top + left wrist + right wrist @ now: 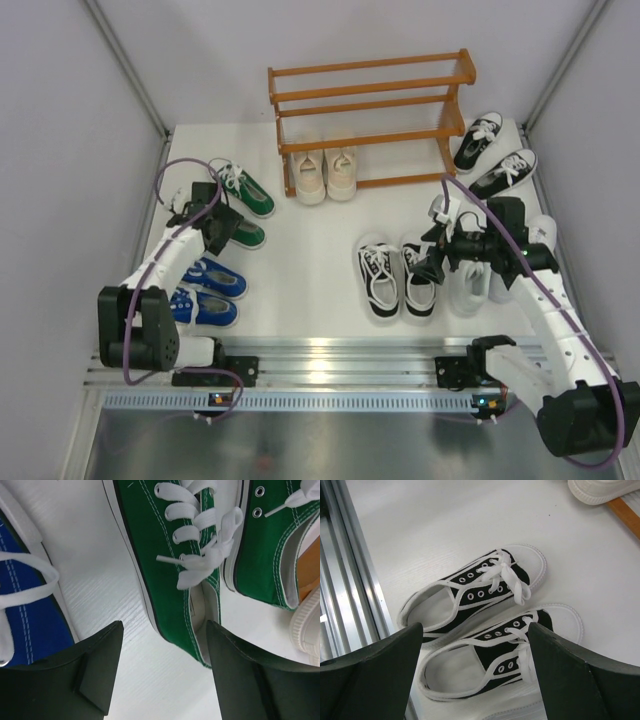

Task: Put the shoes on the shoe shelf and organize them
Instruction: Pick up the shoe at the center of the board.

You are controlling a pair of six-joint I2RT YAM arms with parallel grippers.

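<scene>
**Uneven grip, loose laces, crowded shoes**

On the left of the tabletop [310, 240], the left fingers [226, 230] are spread astride the heel of a green shoe [175, 580]. They are not visibly pinching it. One finger sits right at the heel collar while the other stands off over bare tabletop. A squeeze from there would likely land unevenly, twisting the shoe or pushing it into its mate [265, 545] just beside. The laces [200, 555] lie loose and could snag on a finger or trail on the way up. The blue pair [205, 290] lies near the arm's near side, where a swing could clip it.

In the middle, the shelf [370, 100] holds only the beige pair [325, 172], at the left end of its lowest level. A shoe carried in too low could knock them askew.

On the right, the right fingers [434, 262] hang spread wide and empty above a black pair [485, 615]. These two lie so close together that closing on one would probably drag the other.
</scene>
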